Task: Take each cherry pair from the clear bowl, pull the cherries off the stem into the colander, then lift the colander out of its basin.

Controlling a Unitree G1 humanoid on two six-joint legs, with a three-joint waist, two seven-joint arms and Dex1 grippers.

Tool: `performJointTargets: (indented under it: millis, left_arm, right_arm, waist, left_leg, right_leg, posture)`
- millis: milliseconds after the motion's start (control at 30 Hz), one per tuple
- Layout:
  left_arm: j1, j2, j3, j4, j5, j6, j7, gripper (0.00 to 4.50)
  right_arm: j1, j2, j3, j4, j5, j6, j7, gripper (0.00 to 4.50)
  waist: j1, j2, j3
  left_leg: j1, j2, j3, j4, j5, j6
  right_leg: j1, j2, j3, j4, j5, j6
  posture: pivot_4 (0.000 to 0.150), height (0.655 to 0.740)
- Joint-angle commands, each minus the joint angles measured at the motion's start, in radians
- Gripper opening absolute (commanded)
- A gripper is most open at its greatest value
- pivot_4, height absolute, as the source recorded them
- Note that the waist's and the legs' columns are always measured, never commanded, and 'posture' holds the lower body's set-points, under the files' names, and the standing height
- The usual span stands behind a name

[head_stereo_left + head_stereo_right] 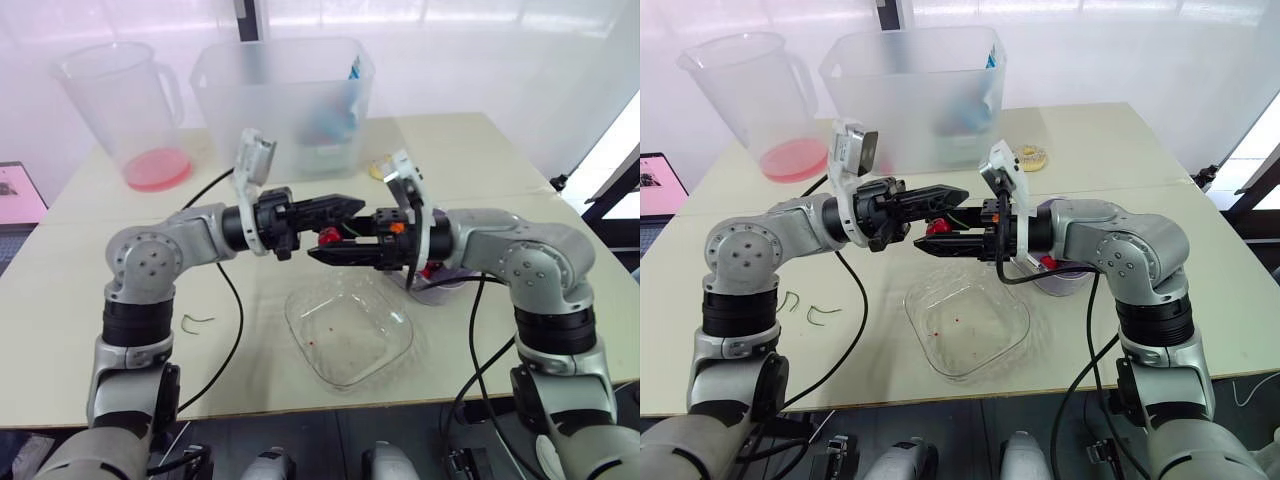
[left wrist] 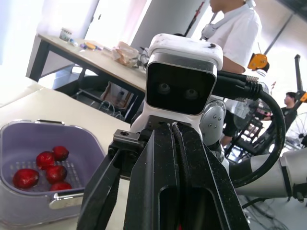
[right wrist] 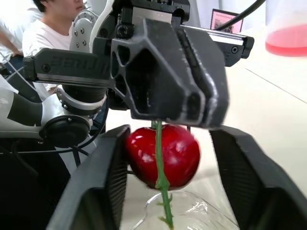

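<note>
A red cherry [image 3: 163,155] hangs by its green stem [image 3: 160,191] over the clear bowl [image 1: 350,335]. My left gripper [image 1: 345,207] is shut on the top of the stem. My right gripper [image 1: 330,242] is open, one finger on each side of the cherry; one finger [image 3: 108,163] is against the fruit and the other [image 3: 240,163] stands off it. The bowl holds no fruit, just a few red specks. The purple colander [image 2: 72,143] sits in its basin with several cherries [image 2: 45,165] inside. From the head it is mostly hidden behind my right arm [image 1: 445,278].
A translucent tub [image 1: 285,95] and a jug [image 1: 130,100] with a pink base stand at the table's far side. A loose stem [image 1: 197,320] lies left of the bowl. A black cable [image 1: 232,310] crosses the table. A person [image 2: 235,28] stands beyond the table.
</note>
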Motion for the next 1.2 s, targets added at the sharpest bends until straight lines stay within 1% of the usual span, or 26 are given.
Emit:
performJointTargets:
  millis: [33,133,200,267,300,500,700,800,1000,1100,1200]
  left_arm:
    - [-0.008,0.006,0.011,-0.032,-0.007,-0.014,-0.006,0.0]
    - [-0.008,0.006,0.01,-0.029,-0.002,-0.019,-0.009,0.0]
    - [-0.007,0.007,0.01,-0.028,0.001,-0.022,-0.011,0.0]
    - [-0.005,0.007,0.01,-0.03,0.002,-0.024,-0.013,0.0]
    - [-0.005,0.007,0.01,-0.03,0.002,-0.024,-0.013,0.0]
    - [-0.003,0.006,0.012,-0.031,0.007,-0.029,-0.015,0.0]
    - [0.0,0.003,0.015,-0.03,0.015,-0.039,-0.017,0.0]
    - [0.005,0.001,0.027,-0.022,0.017,-0.051,-0.007,0.0]
    - [0.037,0.027,0.056,-0.04,0.013,-0.06,0.012,0.0]
    - [0.068,0.046,0.082,-0.061,0.004,-0.06,0.033,0.0]
    - [0.102,0.061,0.105,-0.079,-0.003,-0.063,0.055,0.0]
  right_arm:
    - [-0.032,-0.002,-0.017,-0.018,0.031,-0.001,0.002,2.76]
    - [-0.031,-0.007,-0.015,-0.018,0.037,0.003,0.002,2.76]
    - [-0.028,-0.007,-0.017,-0.019,0.043,0.005,-0.001,2.23]
    - [-0.024,-0.007,-0.019,-0.024,0.049,0.006,-0.001,1.4]
    - [-0.022,-0.009,-0.017,-0.028,0.049,0.005,-0.002,1.08]
    - [-0.001,-0.028,0.008,-0.041,0.032,-0.001,0.009,1.08]
    - [0.088,-0.11,0.084,-0.048,-0.03,-0.043,0.073,1.08]
    - [0.118,-0.142,0.083,-0.056,-0.026,-0.055,0.105,1.08]
    - [0.113,-0.243,0.033,0.008,-0.065,-0.087,0.144,1.08]
    - [0.045,-0.324,0.032,0.129,-0.186,-0.175,0.141,1.08]
    - [-0.029,-0.389,0.094,0.27,-0.349,-0.297,0.15,1.08]
  waist:
    - [0.0,0.0,0.0]
    - [0.0,0.0,0.0]
    - [0.0,0.0,0.0]
    - [0.0,0.0,0.0]
    - [0.0,0.0,0.0]
    - [0.0,0.0,0.0]
    - [0.002,0.0,0.0]
    - [0.001,0.0,0.0]
    - [0.001,0.0,0.0]
    - [0.001,0.0,0.0]
    - [0.001,0.0,0.0]
  left_leg:
    - [0.0,0.0,0.0,0.0,0.0,0.0]
    - [0.0,0.0,0.0,0.0,0.0,0.0]
    - [0.0,0.0,0.0,0.0,0.0,0.0]
    - [0.0,0.0,0.0,0.0,0.0,0.0]
    - [0.0,0.0,0.0,0.0,0.0,0.0]
    - [0.0,0.0,0.0,0.0,0.0,0.0]
    - [0.0,0.0,0.0,0.0,0.0,0.0]
    - [0.0,0.0,0.0,0.0,0.0,0.0]
    - [0.0,0.0,0.001,0.0,0.0,0.0]
    - [0.0,0.0,0.001,0.0,0.0,0.0]
    - [0.0,0.0,0.001,0.0,0.0,0.0]
  right_leg:
    - [0.0,0.0,0.0,0.0,0.0,0.0]
    - [0.0,0.0,0.0,0.0,0.0,0.0]
    - [0.0,0.0,0.0,0.0,0.0,0.0]
    - [0.0,0.0,0.0,0.0,0.0,0.0]
    - [0.0,0.0,0.0,0.0,0.0,0.0]
    - [0.0,0.0,0.0,0.0,0.0,0.0]
    - [0.0,0.0,0.0,0.0,0.0,0.0]
    - [0.0,0.0,0.0,0.0,0.0,0.0]
    - [0.0,0.0,0.0,0.0,0.0,0.0]
    - [0.0,0.0,0.0,0.0,0.0,0.0]
    - [-0.001,0.0,0.0,0.0,0.0,0.0]
  posture:
    - [0.15,0.74]
    - [0.15,0.74]
    - [0.15,0.74]
    - [0.15,0.74]
    - [0.15,0.74]
    - [0.15,0.74]
    - [0.15,0.74]
    - [0.15,0.74]
    - [0.15,0.74]
    - [0.15,0.74]
    - [0.15,0.74]
